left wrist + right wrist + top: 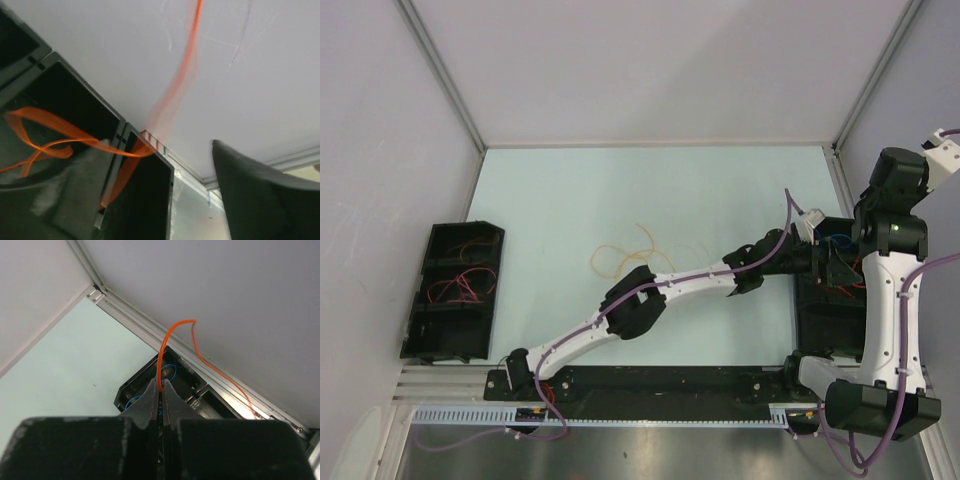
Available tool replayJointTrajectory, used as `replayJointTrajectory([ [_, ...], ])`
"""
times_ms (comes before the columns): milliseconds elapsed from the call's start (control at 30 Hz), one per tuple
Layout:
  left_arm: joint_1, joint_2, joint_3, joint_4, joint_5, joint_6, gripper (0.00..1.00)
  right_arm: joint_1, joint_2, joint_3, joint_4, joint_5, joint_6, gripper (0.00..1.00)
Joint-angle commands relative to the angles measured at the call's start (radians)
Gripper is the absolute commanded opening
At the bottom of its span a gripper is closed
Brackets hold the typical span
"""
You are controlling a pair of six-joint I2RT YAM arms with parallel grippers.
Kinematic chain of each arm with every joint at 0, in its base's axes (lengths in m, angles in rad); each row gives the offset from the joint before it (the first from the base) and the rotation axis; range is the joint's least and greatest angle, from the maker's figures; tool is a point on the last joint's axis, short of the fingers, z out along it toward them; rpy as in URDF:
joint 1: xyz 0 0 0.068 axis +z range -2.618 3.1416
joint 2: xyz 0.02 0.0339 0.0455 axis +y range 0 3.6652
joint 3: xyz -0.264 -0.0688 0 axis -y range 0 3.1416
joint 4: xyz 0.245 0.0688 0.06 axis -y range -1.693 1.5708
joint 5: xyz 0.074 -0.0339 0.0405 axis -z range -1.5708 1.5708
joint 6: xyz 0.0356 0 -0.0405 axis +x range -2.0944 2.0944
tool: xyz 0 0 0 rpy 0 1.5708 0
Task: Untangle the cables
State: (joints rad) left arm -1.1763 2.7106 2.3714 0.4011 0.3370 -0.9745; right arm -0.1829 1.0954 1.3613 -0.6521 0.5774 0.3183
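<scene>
My right gripper (161, 385) is shut on an orange cable (172, 332) and holds it high above the right black tray (120, 392). The cable arcs up from the tips and trails down to the right along the wall rail. Blue cables (167, 371) lie coiled in that tray. My left gripper (817, 258) reaches across the table to the tray's near side. In the left wrist view its jaws stand wide apart, with one dark finger (265, 200) at the right. A blurred orange cable (170, 100) crosses close in front of them, not pinched. Pale yellow cables (630, 255) lie on the table.
A second black tray (445, 330) at the left table edge holds red cables (460, 282). The enclosure walls stand close behind the right tray (820, 330). The left arm lies diagonally across the table's near half.
</scene>
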Motion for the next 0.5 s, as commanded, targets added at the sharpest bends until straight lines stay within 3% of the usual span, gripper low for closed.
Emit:
replayJointTrajectory([
  [0, 0.0, -0.072, 0.005, -0.044, -0.009, 0.043, 0.96, -0.027, -0.005, 0.005, 0.052, -0.005, 0.028, 0.0],
  [133, 0.007, -0.138, -0.09, -0.08, -0.009, 0.068, 1.0, -0.052, -0.003, -0.005, 0.051, -0.011, 0.041, 0.0],
  [467, 0.017, -0.248, -0.104, -0.335, -0.098, 0.195, 1.0, -0.148, -0.02, -0.019, 0.046, -0.011, 0.057, 0.0],
])
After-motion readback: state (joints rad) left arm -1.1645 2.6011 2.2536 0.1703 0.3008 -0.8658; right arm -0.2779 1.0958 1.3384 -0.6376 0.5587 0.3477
